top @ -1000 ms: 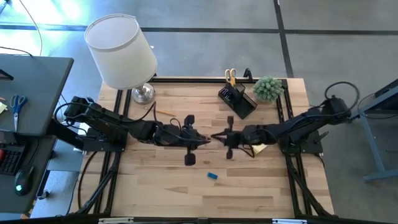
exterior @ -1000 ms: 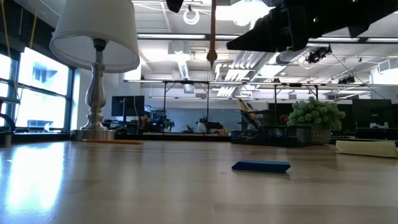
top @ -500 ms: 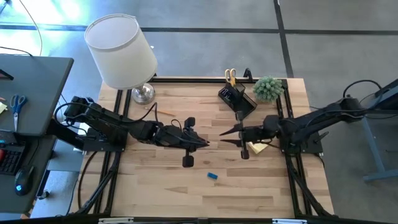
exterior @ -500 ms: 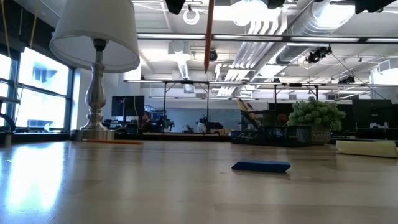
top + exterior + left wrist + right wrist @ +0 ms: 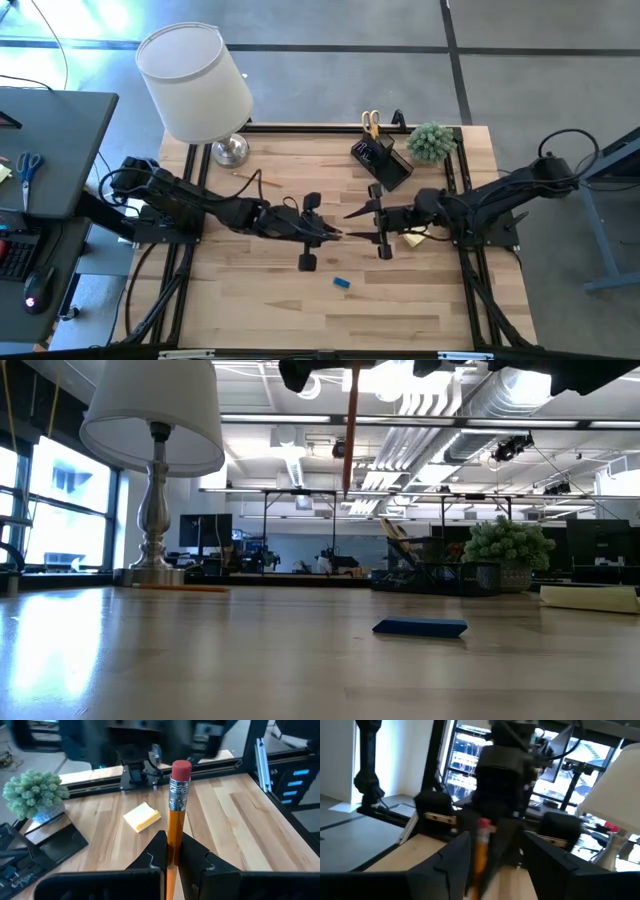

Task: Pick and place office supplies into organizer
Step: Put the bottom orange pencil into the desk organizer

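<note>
Pinching the thin orange pencil with red eraser (image 5: 175, 810) upright in my left gripper (image 5: 325, 232) above mid-table, my right gripper (image 5: 362, 225) spread facing it, I risk misaligned fingers knocking it loose in handover.

Pencil (image 5: 174, 827): orange shaft, silver ferrule, red eraser tip. Sticky-note pad (image 5: 142, 817): yellow. Eraser (image 5: 342, 283): blue. Organizer (image 5: 381, 161): black. Scissors (image 5: 371, 123): yellow handles. Plant (image 5: 431, 141): green. Lamp (image 5: 195, 84): white shade, silver base. Desk (image 5: 270, 310): light wood, plank-striped. Both end effectors: black.
</note>
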